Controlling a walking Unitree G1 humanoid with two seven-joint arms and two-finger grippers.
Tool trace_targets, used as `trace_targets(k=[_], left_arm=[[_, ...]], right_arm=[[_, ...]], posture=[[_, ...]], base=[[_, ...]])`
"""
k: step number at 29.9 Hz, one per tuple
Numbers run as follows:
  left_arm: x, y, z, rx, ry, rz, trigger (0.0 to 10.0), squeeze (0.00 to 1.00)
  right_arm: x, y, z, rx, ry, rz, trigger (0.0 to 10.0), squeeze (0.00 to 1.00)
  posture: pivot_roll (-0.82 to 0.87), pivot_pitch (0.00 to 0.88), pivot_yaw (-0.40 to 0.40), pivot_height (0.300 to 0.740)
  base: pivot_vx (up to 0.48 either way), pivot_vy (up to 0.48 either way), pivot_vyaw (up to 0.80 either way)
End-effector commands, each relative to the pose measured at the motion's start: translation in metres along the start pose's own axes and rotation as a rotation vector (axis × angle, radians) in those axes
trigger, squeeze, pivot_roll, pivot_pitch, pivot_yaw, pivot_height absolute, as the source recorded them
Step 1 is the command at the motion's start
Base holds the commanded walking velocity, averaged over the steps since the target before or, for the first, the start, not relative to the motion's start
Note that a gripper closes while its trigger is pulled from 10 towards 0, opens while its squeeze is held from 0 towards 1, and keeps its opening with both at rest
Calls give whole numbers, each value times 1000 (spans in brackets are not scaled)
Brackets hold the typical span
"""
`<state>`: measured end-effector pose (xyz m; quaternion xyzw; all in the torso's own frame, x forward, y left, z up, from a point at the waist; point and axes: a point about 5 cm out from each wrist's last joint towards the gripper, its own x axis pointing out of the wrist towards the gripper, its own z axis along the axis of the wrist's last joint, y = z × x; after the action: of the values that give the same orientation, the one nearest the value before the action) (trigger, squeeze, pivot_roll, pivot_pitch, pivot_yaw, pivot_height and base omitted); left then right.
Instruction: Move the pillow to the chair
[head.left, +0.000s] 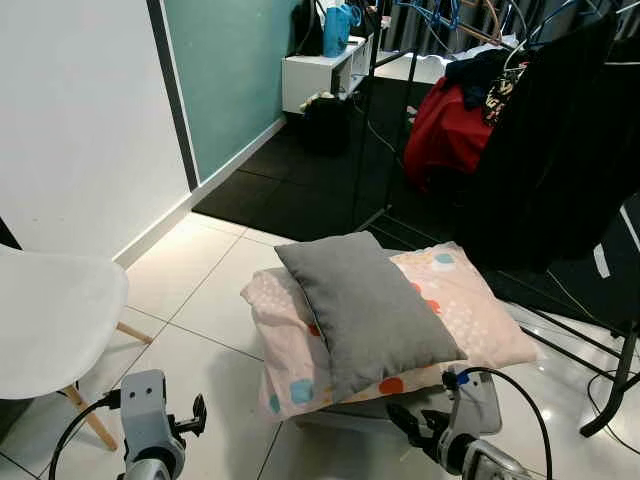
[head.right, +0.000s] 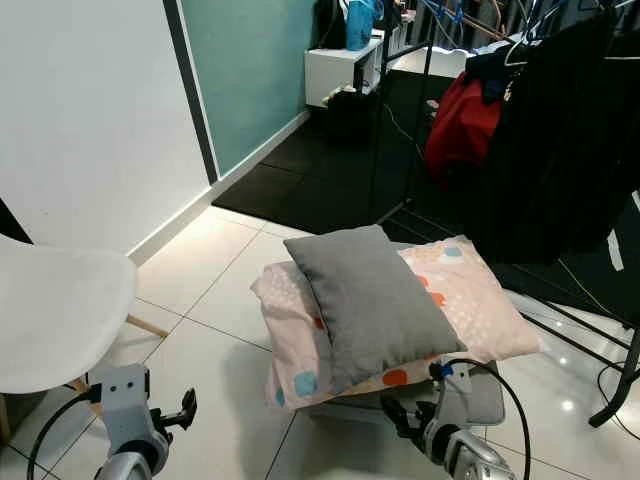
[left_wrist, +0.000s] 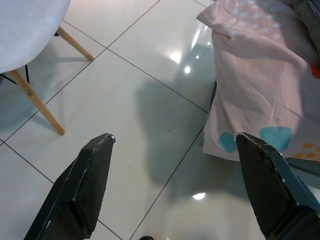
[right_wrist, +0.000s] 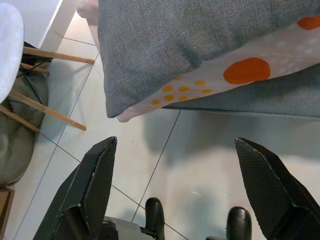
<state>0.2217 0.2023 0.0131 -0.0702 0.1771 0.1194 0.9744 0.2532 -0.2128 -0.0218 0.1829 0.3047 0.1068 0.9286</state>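
A grey pillow (head.left: 365, 305) lies on top of a larger pink pillow (head.left: 470, 310) with coloured dots, both resting on a low grey stool (head.right: 480, 395). A white chair (head.left: 45, 320) with wooden legs stands at the left. My left gripper (left_wrist: 175, 187) hangs open low over the tiles between the chair and the pillows. My right gripper (right_wrist: 175, 192) is open too, just below the front edge of the pillows, with nothing between its fingers (right_wrist: 92, 185).
A clothes rack (head.left: 520, 120) with dark and red garments stands behind the pillows, its legs reaching onto the tiles at the right. A white wall is at the left. A dark mat and a white shelf (head.left: 320, 70) lie further back.
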Motion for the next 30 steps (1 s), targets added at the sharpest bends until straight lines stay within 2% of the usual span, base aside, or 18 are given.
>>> trace_targets(k=[1, 30], left_arm=[[-2, 2, -3, 16, 10, 1, 10000, 0], [-2, 1, 1, 24, 4, -3, 10000, 0]], right_arm=[[-2, -3, -2, 8, 3, -8, 10000, 0], [-1, -2, -2, 7, 0, -10, 10000, 0]], posture=[[-74, 45, -30, 740], [-73, 47, -21, 740]], base=[[0, 0, 0], [0, 0, 0]])
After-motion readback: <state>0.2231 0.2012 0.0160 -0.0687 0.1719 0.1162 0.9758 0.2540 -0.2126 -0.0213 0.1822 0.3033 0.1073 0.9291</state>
